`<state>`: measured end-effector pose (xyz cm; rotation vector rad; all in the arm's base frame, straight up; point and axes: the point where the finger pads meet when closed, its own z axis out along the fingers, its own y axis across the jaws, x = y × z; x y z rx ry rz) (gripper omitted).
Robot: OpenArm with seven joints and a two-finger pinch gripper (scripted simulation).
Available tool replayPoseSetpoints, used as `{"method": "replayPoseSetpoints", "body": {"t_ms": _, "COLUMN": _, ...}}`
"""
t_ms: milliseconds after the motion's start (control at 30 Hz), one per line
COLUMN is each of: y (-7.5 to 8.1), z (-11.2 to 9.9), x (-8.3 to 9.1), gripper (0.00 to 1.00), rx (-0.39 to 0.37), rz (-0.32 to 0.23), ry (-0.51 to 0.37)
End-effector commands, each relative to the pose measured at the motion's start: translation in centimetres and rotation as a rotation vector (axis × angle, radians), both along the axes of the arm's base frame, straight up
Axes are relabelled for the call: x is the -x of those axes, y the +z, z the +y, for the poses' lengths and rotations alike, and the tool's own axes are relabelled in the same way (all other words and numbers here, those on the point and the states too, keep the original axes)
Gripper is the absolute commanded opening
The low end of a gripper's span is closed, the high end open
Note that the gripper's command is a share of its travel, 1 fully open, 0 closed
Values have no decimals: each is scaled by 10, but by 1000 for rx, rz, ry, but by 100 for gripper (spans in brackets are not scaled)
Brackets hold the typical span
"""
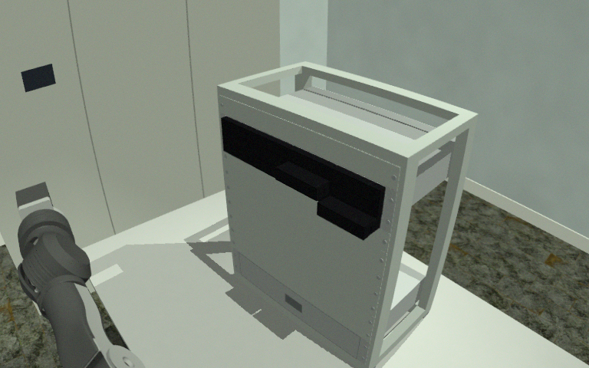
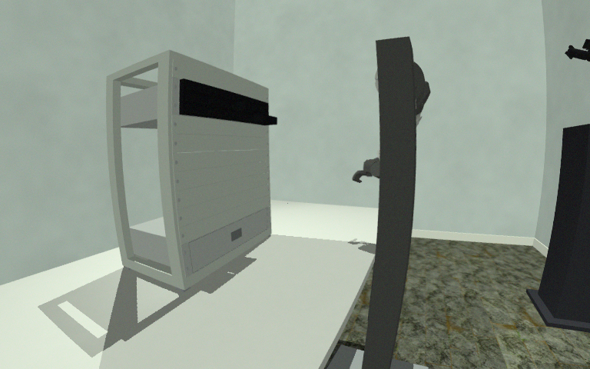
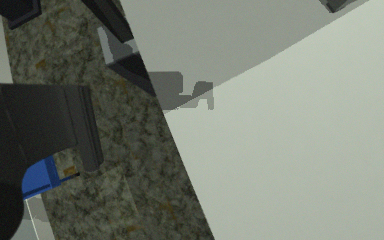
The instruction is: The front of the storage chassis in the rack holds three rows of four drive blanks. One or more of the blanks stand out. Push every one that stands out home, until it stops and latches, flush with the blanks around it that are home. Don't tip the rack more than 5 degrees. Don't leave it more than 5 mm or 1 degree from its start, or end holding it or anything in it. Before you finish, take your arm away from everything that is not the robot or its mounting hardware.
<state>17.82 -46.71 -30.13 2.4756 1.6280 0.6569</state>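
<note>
Top view: two black protruding drive blanks point(image 1: 299, 178) point(image 1: 347, 215) remain unpushed; grey gripper point(image 2: 359, 176), fingers apart and empty, is far off.

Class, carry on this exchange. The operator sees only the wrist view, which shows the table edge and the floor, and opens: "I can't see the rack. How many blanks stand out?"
Observer: Two. In the top view, one protruding blank sits near the middle of the black chassis front.
Operator: And the second?
Observer: The second blank stands out at the lower corner of the chassis front, at the right end as the top camera sees it.
Operator: How near is my gripper to them?
Observer: Not near. In the exterior view the gripper hangs open in the air by the table edge, well apart from the rack, touching nothing.
</note>
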Motion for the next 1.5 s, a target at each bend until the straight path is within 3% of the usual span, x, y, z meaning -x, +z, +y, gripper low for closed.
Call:
{"method": "replayPoseSetpoints", "body": {"t_ms": 0, "y": 2, "z": -1, "x": -3, "gripper": 100, "rx": 6, "rz": -12, "ry": -5}}
{"method": "replayPoseSetpoints", "body": {"t_ms": 367, "y": 3, "z": 12, "x": -20, "gripper": 100, "rx": 0, "rz": -46, "ry": -4}}
{"method": "replayPoseSetpoints", "body": {"t_ms": 667, "y": 15, "z": 47, "x": -65, "gripper": 100, "rx": 2, "rz": -145, "ry": 17}}
{"method": "replayPoseSetpoints", "body": {"t_ms": 867, "y": 39, "z": 80, "x": -105, "gripper": 100, "rx": 31, "rz": -258, "ry": 51}}
{"method": "replayPoseSetpoints", "body": {"t_ms": 933, "y": 39, "z": 80, "x": -105, "gripper": 100, "rx": 31, "rz": -258, "ry": 51}}
{"method": "replayPoseSetpoints", "body": {"t_ms": 1067, "y": 64, "z": 108, "x": -132, "gripper": 100, "rx": 63, "rz": -357, "ry": 85}}
{"method": "replayPoseSetpoints", "body": {"t_ms": 1233, "y": 106, "z": 142, "x": -160, "gripper": 100, "rx": 124, "rz": -505, "ry": 129}}
{"method": "replayPoseSetpoints", "body": {"t_ms": 1433, "y": 166, "z": 182, "x": -180, "gripper": 100, "rx": 209, "rz": -706, "ry": 178}}
{"method": "replayPoseSetpoints", "body": {"t_ms": 1467, "y": 166, "z": 182, "x": -180, "gripper": 100, "rx": 209, "rz": -706, "ry": 178}}
